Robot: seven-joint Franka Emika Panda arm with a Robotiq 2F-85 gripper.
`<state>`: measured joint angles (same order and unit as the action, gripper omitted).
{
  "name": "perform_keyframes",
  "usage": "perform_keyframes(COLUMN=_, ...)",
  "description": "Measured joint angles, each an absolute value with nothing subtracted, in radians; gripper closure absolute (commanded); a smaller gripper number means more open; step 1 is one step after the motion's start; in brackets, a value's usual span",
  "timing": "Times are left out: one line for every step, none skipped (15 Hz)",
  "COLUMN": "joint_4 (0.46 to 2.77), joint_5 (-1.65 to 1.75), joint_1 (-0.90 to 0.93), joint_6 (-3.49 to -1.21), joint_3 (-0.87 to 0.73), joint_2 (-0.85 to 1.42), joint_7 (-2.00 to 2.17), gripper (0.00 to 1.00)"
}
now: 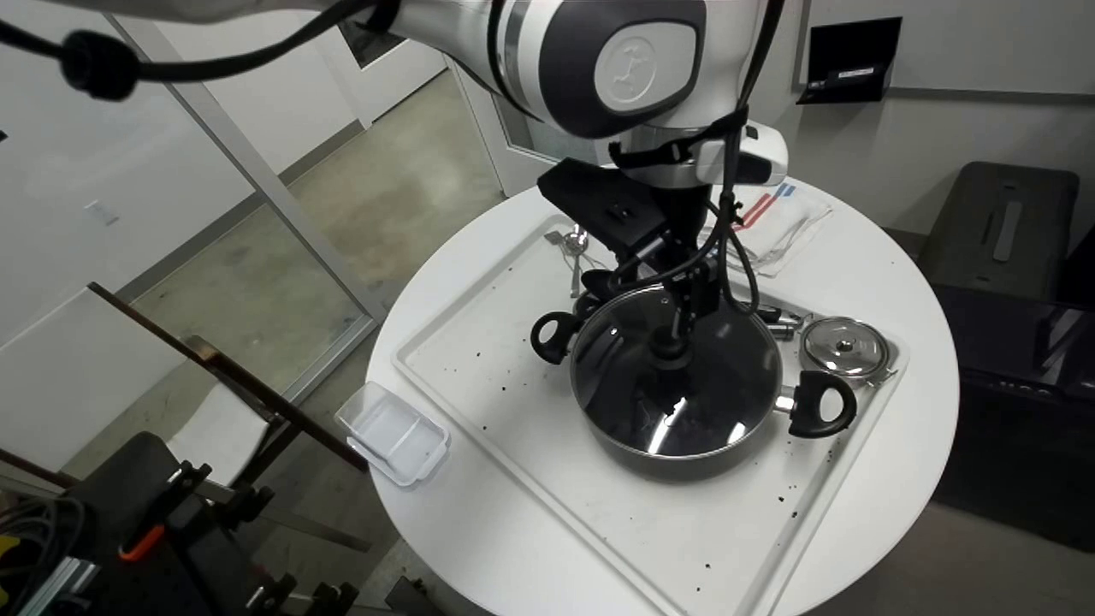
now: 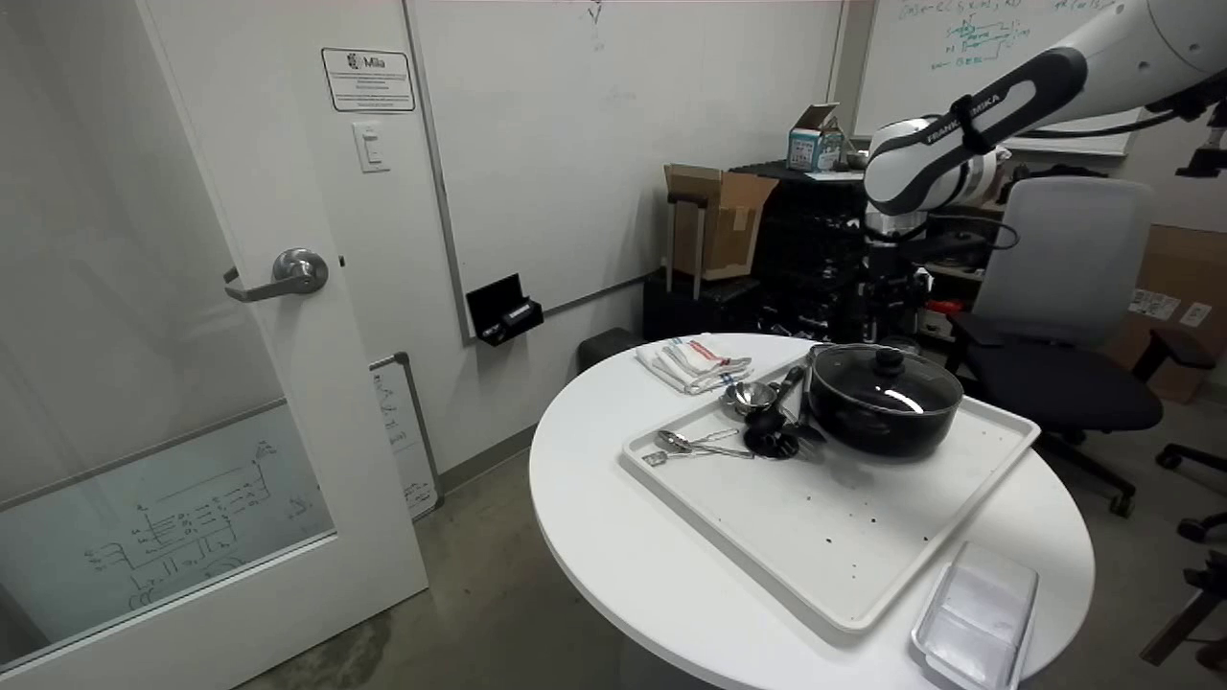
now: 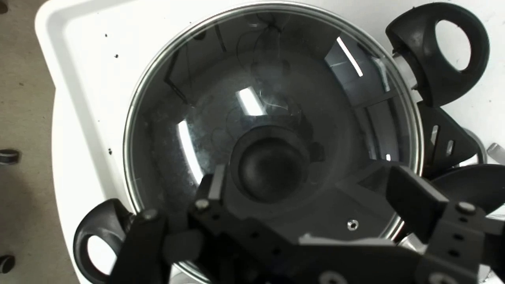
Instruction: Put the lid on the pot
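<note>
The glass lid (image 1: 727, 376) with its metal rim lies on the black pot (image 1: 676, 468) and covers its opening. The lid (image 2: 853, 374) looks level on the pot (image 2: 877, 428) in an exterior view. The lid also fills the middle of the wrist view (image 3: 276, 75), with its black knob (image 3: 272, 169) on top. My gripper (image 3: 313, 187) is open and empty, its fingers wide apart. The knob lies close to one finger, near the gap. In both exterior views the gripper (image 1: 689, 312) is above the lid; touching the knob cannot be told.
The pot stands on a white tray (image 2: 815, 546). Black utensils (image 2: 772, 441), a steel bowl (image 2: 748, 396) and a small lidded steel pot (image 1: 845, 346) are near it. A folded cloth (image 2: 690, 364) and a clear plastic container (image 1: 398, 436) lie on the table outside the tray.
</note>
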<state>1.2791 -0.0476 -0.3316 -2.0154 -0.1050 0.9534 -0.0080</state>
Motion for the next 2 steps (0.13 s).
perform_keyframes(joint_4=1.297, joint_5=-0.048, joint_1=-0.329, joint_6=-2.018, joint_3=-0.103, joint_2=0.938, joint_7=-0.012, gripper=0.0)
perform_keyframes(joint_4=1.316, joint_5=-0.048, joint_1=-0.327, joint_6=-2.021, joint_3=-0.1, joint_2=0.922, joint_7=-0.018, gripper=0.0)
